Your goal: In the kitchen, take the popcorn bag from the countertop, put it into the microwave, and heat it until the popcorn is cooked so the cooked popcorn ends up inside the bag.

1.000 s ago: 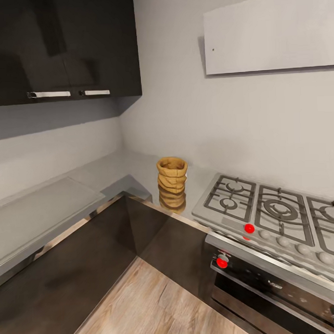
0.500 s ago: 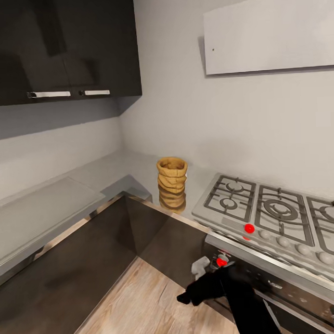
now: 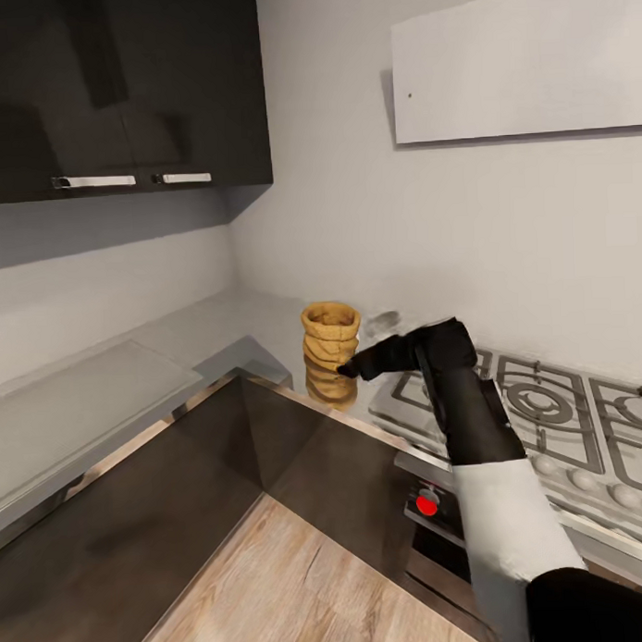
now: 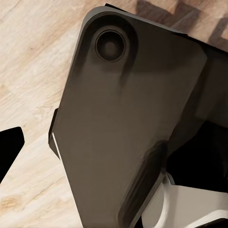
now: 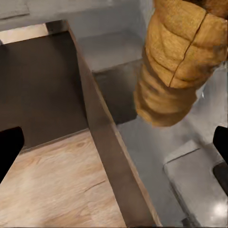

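Observation:
The tan crumpled popcorn bag (image 3: 330, 353) stands upright with its mouth open on the grey countertop (image 3: 219, 324), in the corner just left of the stove. My right gripper (image 3: 364, 349) reaches in from the right at bag height, a fingertip (image 3: 345, 368) close to or touching the bag's side. In the right wrist view the bag (image 5: 180, 66) is at the upper right, and the gripper (image 5: 114, 152) is open, with its fingers wide at both edges and nothing between them. A left fingertip (image 4: 10, 148) hangs over wooden floor beside a dark robot part. The microwave is out of view.
A steel gas stove (image 3: 546, 396) with red knobs (image 3: 426, 504) lies under my right arm. Dark cabinet fronts (image 3: 178, 474) form an inner corner below the worktop. Black upper cabinets (image 3: 118, 87) hang at the left, and a white panel (image 3: 525, 64) hangs on the wall above the stove.
My right arm came up from in front of the oven to countertop height, bringing the gripper close to the bag's side. The bag and the camera have stayed put.

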Robot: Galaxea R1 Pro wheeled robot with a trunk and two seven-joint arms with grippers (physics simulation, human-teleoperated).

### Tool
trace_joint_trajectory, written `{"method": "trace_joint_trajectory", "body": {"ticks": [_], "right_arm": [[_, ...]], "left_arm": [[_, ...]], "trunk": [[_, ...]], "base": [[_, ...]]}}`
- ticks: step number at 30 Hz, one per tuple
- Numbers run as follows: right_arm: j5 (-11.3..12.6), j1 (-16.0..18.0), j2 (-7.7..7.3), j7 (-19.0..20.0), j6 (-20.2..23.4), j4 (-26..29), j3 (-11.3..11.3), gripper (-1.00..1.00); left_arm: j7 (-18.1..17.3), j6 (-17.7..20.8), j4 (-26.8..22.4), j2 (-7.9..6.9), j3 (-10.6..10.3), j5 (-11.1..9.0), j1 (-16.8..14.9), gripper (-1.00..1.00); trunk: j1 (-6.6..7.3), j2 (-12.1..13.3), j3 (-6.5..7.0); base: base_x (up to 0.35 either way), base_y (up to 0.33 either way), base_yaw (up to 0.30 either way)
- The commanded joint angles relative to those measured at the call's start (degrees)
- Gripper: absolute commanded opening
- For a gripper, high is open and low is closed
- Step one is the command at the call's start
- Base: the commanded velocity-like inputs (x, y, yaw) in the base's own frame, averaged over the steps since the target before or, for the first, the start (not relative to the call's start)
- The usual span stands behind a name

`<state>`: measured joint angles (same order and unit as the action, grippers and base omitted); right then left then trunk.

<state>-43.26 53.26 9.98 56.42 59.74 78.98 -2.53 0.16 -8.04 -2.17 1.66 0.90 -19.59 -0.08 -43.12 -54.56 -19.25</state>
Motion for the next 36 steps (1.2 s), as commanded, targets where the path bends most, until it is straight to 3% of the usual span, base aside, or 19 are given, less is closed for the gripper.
{"method": "trace_joint_trajectory", "body": {"ticks": [1, 4, 8, 10, 16, 26, 36], "right_arm": [[-0.7, 1.5, 0.02, -1.0, 0.3, -0.6, 0.1, 1.0], [-0.8, 5.4, 0.02, -9.5, 0.3, -3.7, 1.1, 1.0], [-0.7, 6.5, 0.02, -22.1, 0.3, -4.5, 3.6, 1.0], [-0.6, 6.6, 0.02, -24.7, 0.3, -3.8, 4.1, 1.0], [-0.5, 6.6, 0.02, -26.4, 0.3, -2.2, 6.5, 1.0], [-0.3, 6.6, 0.02, -26.5, 0.3, -2.2, 6.7, 1.0], [-0.2, 6.6, 0.02, -26.4, 0.3, -2.0, 6.5, 1.0]], "left_arm": [[0.0, -0.1, 0.0, 0.01, 0.1, -0.2, 0.0, 1.0], [0.0, -0.1, 0.0, 0.01, 0.1, -0.2, 0.0, 1.0], [0.0, -0.1, 0.0, 0.01, 0.1, -0.2, 0.0, 1.0], [0.0, -0.1, 0.0, 0.01, 0.1, -0.2, 0.0, 1.0], [0.0, -0.1, 0.0, 0.01, 0.1, -0.2, 0.0, 1.0], [0.0, -0.1, 0.0, 0.11, 0.1, -0.3, 0.0, 1.0], [-0.2, 0.0, 0.0, 0.01, -0.1, -0.2, 0.0, 1.0]], "trunk": [[-0.01, 0.0, -0.07], [-0.01, 0.0, -0.07], [-0.01, 0.0, -0.07], [-0.01, 0.0, -0.07], [-0.01, 0.0, -0.07], [-0.01, 0.0, -0.07], [-0.01, 0.0, -0.07]], "base": [[0.0, 0.0, 0.0], [0.0, 0.0, 0.0], [0.0, 0.0, 0.0], [0.0, 0.0, 0.0], [0.0, 0.0, 0.0], [0.007, 0.0, 0.0], [0.307, 0.075, 0.0]]}}
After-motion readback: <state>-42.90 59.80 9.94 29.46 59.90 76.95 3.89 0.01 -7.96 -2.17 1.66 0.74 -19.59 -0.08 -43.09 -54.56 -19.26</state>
